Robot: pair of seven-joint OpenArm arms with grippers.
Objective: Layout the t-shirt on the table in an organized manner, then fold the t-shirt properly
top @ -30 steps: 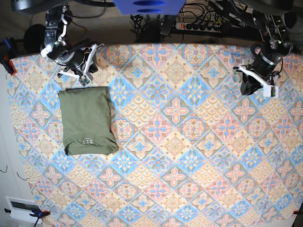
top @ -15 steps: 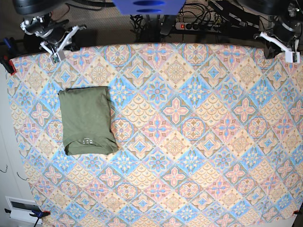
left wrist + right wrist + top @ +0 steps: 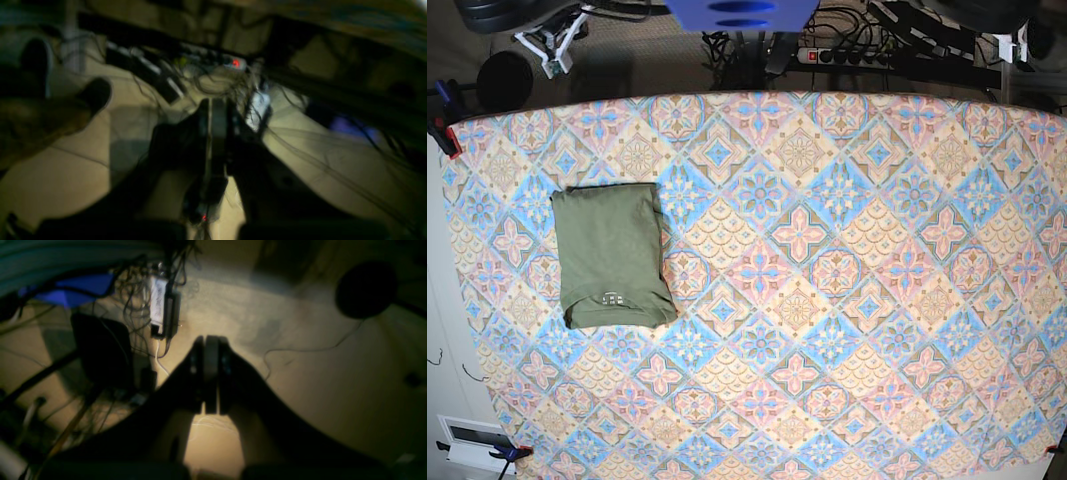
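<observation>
The olive-green t-shirt (image 3: 612, 255) lies folded into a neat rectangle on the left part of the table (image 3: 827, 300), its white neck label facing up near the front edge. Both arms are pulled back beyond the table's far edge. My right gripper (image 3: 549, 45) shows at the top left of the base view and my left gripper (image 3: 1012, 45) at the top right. In the wrist views both the left gripper (image 3: 217, 110) and the right gripper (image 3: 210, 346) are shut on nothing, over the floor.
Behind the table lie a power strip (image 3: 842, 55) with a red light and tangled cables (image 3: 146, 280). A blue mount (image 3: 742, 12) hangs at top centre. Clamps hold the cloth at the left edge (image 3: 445, 135). A white box (image 3: 472, 440) sits at the lower left.
Both arms have drawn back from over the table's far corners to beyond its far edge. The left gripper closed. The folded t-shirt has not moved.
</observation>
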